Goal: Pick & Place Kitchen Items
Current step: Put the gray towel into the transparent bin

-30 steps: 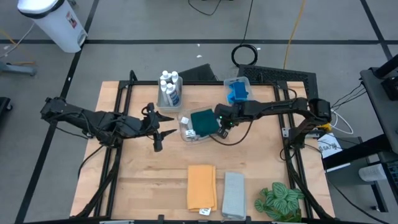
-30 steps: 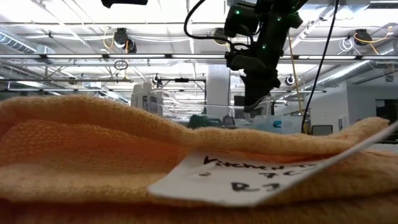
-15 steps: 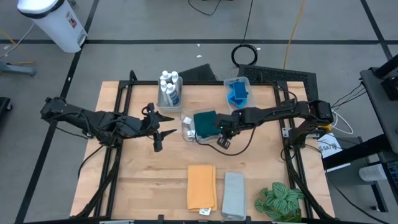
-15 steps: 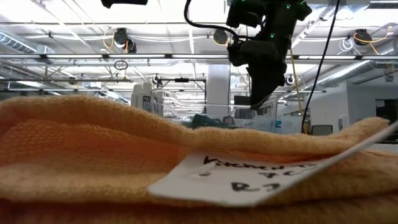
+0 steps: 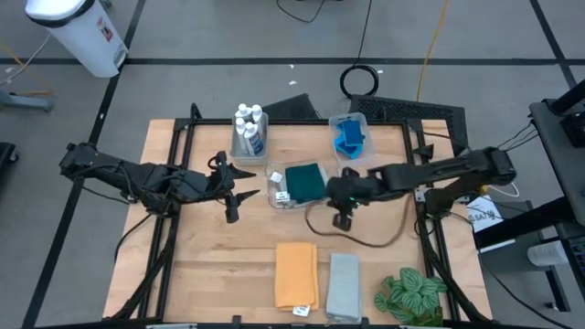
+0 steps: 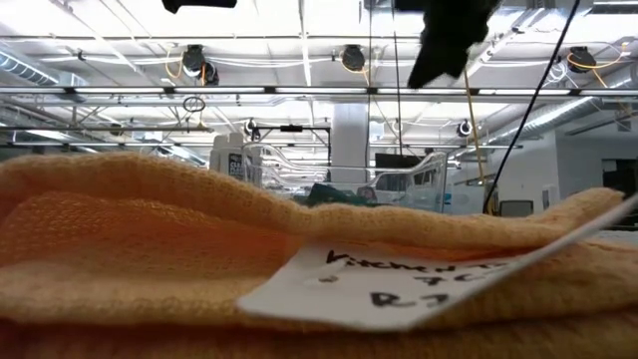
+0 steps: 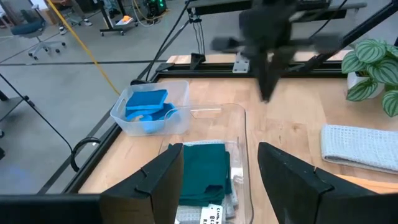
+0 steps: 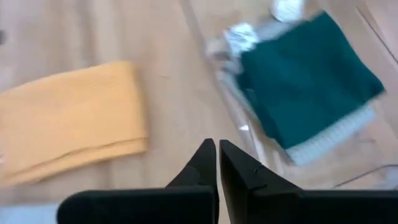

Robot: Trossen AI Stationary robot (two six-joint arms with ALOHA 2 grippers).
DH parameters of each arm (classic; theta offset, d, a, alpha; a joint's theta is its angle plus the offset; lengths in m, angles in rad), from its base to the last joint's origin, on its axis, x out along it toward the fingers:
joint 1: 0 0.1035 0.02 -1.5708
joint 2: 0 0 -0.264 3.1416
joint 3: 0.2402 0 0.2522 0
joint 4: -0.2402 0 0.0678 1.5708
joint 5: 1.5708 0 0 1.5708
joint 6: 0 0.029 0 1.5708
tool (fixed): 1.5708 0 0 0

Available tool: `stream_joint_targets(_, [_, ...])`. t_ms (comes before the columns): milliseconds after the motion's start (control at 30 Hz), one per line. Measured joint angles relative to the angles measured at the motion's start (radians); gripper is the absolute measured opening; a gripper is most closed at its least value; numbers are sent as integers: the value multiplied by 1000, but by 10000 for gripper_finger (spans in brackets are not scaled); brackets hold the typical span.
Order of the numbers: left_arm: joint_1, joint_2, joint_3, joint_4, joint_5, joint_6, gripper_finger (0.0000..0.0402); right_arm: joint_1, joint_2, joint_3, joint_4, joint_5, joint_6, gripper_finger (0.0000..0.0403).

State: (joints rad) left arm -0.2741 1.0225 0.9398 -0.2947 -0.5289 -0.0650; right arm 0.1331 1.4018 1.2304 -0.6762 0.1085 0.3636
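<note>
Pulling back from the dark green cloth (image 5: 303, 180) in its clear bin (image 5: 274, 196), the right gripper (image 5: 342, 219) hangs shut and empty. Soft, light orange cloth (image 5: 296, 274) likely wants an edge pinch; left gripper (image 5: 234, 194) waits open.

Grey concrete floor (image 5: 201, 41) crossed by dark lines – a white cylindrical bin (image 5: 78, 32) stands at one corner, a coiled black cable (image 5: 361, 82) nearby; overhead, white ceiling trusses (image 6: 199, 50) – round lamps (image 6: 194, 60) hanging

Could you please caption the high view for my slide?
Right gripper shut beside the green cloth in its bin.
</note>
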Motion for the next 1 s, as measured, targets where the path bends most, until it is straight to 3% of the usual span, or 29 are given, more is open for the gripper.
stream_joint_targets(333, [0, 0, 0, 35, 14, 1, 209, 233, -64, -18, 49, -5, -97, 0])
stream_joint_targets(533, [0, 1, 0, 35, 15, -122, 209, 320, -63, -150, 188, -8, -122, 0])
stream_joint_targets(700, [0, 29, 1, 34, 15, -124, 209, 336, -63, -280, 348, -40, -26, 7])
stream_joint_targets(833, [0, 61, 1, 39, 14, -125, 209, 325, -63, -327, 369, -151, 56, 53])
stream_joint_targets(1000, [0, 117, 1, 38, 14, -128, 209, 327, -63, -398, 399, -163, 108, 154])
